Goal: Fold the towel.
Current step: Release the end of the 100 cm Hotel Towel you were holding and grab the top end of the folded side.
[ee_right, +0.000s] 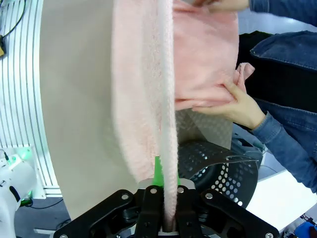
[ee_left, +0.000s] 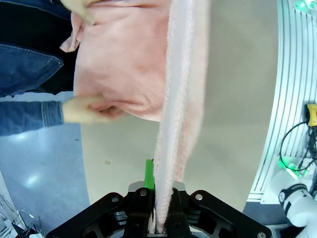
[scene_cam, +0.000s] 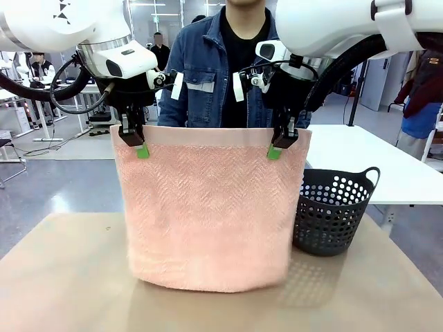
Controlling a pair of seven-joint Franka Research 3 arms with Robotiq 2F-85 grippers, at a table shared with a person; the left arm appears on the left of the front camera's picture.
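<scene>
The towel (scene_cam: 208, 214) is hanging upright over the counter (scene_cam: 62, 277), with its lower edge sagging near the surface; contact cannot be confirmed. The left claw (scene_cam: 141, 148) is clenching the plain top band at the towel's 10 o'clock corner. The right claw (scene_cam: 276, 148) is clenching the 2 o'clock corner. Both wrist views are showing cloth pinched between the green pads. Behind the hanging sheet, a person's hand (ee_right: 240, 106) is pinching a far layer of the cloth. The dark basket (scene_cam: 332, 211) is standing just beside the towel at its 4 o'clock.

Handling judgement: the terry is behaving as light, limp and non-fragile, draping under its own weight. Its pile is probably giving good friction. The corners and the band are looking like the best hold points; mid-sheet grips would likely bunch.
</scene>
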